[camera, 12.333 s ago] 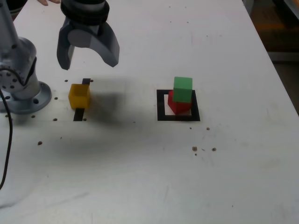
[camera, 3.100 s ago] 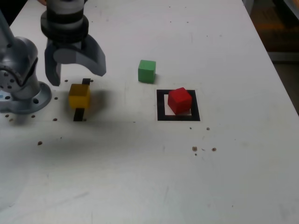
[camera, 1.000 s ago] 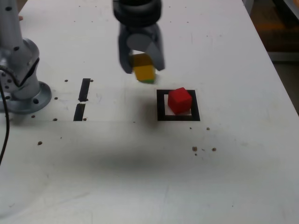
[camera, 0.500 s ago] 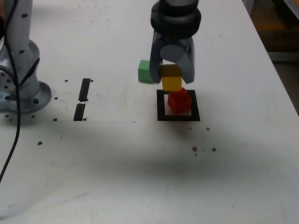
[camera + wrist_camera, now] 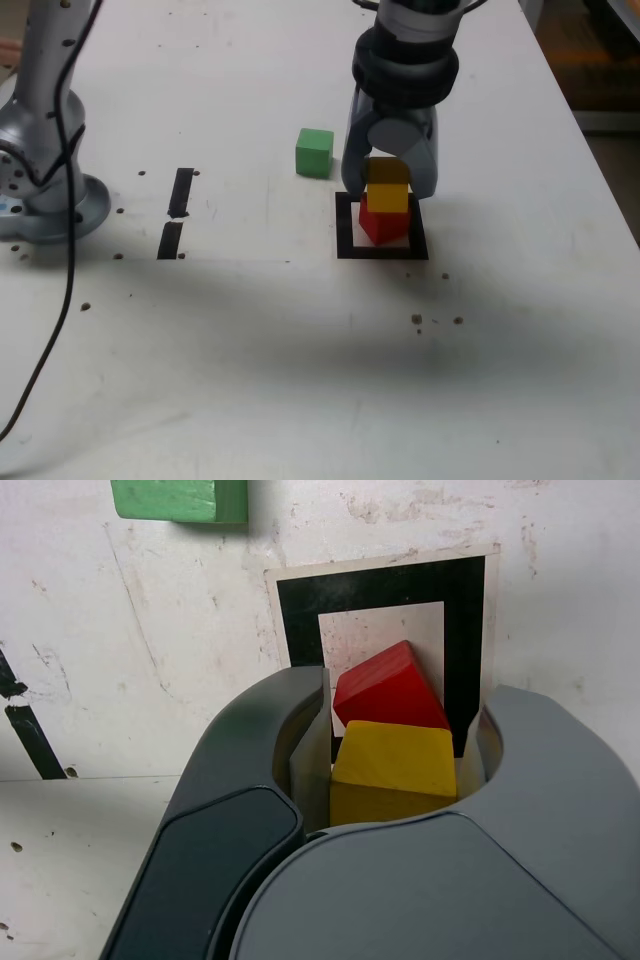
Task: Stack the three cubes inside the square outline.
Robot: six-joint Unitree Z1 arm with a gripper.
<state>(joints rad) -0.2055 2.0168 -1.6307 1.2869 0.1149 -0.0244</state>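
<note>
Nearest in the exterior view, the white table [image 5: 300, 380] is bare apart from a few dark specks. Further in, the square outline [image 5: 345, 232] holds the red cube [image 5: 378, 226], turned at an angle to the frame. The yellow cube [image 5: 388, 195] is held directly above it — not yet resting on it, its lower edge clear of the fingers. The gripper [image 5: 390, 190] is clamped on the yellow cube, one finger on each side; the wrist view confirms the grip [image 5: 390, 770]. Beyond the outline, toward the exterior view's left, the green cube [image 5: 314, 153] rests alone on the table.
</note>
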